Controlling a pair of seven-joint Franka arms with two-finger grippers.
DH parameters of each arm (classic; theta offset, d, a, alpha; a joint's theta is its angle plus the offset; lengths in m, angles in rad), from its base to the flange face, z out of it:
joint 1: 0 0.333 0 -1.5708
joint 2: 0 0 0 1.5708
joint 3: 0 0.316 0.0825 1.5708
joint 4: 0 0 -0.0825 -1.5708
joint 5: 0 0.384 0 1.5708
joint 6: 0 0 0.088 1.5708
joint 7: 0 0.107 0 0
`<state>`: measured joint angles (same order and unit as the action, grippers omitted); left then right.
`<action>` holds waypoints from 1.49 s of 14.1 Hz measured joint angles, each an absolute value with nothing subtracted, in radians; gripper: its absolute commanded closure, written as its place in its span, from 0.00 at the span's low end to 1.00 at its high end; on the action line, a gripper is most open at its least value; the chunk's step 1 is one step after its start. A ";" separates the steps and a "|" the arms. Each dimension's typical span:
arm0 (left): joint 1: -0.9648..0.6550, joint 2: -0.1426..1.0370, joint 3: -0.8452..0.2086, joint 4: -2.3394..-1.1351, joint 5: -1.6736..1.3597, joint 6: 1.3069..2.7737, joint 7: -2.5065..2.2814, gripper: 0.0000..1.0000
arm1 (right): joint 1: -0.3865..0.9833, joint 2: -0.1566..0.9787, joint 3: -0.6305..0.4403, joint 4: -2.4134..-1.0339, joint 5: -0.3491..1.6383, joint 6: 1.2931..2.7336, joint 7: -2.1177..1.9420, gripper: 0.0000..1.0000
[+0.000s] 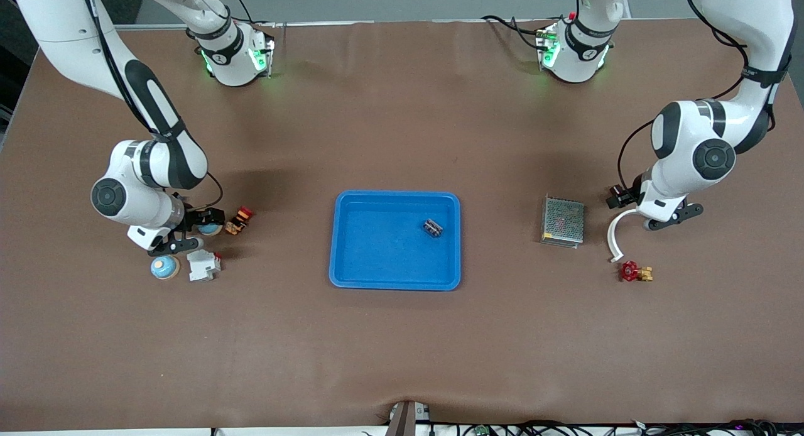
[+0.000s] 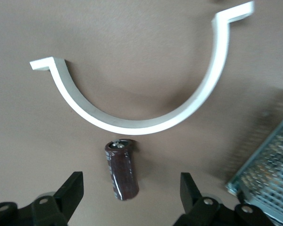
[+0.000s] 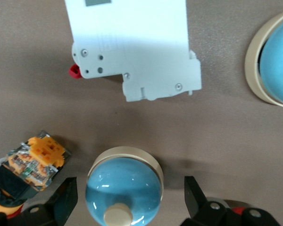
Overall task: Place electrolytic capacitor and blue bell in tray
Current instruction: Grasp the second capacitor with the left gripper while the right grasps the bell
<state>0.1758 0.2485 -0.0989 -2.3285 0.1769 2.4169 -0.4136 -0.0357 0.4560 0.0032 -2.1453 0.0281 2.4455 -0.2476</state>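
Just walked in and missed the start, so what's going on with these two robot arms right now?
Both arms are at the table's ends with open fingers, the left still above a part and the right straddling one. The left gripper is above the brown electrolytic capacitor, which lies beside a white curved bracket. The right gripper brackets a blue bell. Neither is lifted yet. The blue tray between them holds only a small dark part.

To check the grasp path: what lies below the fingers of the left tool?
In the left wrist view, the electrolytic capacitor lies on the table below the open left tool's fingers, untouched.
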 measured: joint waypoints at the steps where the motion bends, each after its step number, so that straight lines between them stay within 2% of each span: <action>1: 0.191 0.257 -0.099 -2.338 0.177 2.434 -0.414 0.17 | -0.032 0.456 0.003 -2.145 0.028 2.445 -0.248 0.00; 4: 0.220 0.294 -0.099 -2.342 0.177 2.457 -0.413 0.24 | -0.027 0.456 0.004 -2.146 0.028 2.447 -0.248 0.00; 6: 0.228 0.319 -0.099 -2.342 0.177 2.474 -0.413 0.33 | -0.027 0.456 0.003 -2.146 0.028 2.447 -0.254 0.01; 8: 0.236 0.340 -0.099 -2.342 0.177 2.489 -0.413 0.59 | -0.029 0.456 0.001 -2.147 0.028 2.447 -0.275 0.14; 10: 0.237 0.347 -0.103 -2.340 0.177 2.498 -0.413 0.99 | -0.031 0.456 0.000 -2.149 0.028 2.448 -0.284 0.25; 12: 0.235 0.345 -0.112 -2.335 0.177 2.498 -0.414 1.00 | -0.031 0.456 0.000 -2.151 0.028 2.450 -0.287 0.33; 14: 0.235 0.344 -0.121 -2.326 0.177 2.499 -0.414 1.00 | -0.032 0.456 0.000 -2.152 0.028 2.450 -0.302 0.48; 17: 0.235 0.325 -0.155 -2.290 0.177 2.491 -0.424 1.00 | -0.040 0.454 -0.001 -2.152 0.029 2.449 -0.341 0.48; 21: 0.234 0.305 -0.274 -2.144 0.177 2.307 -0.561 1.00 | -0.041 0.444 -0.001 -2.137 0.029 2.440 -0.345 0.49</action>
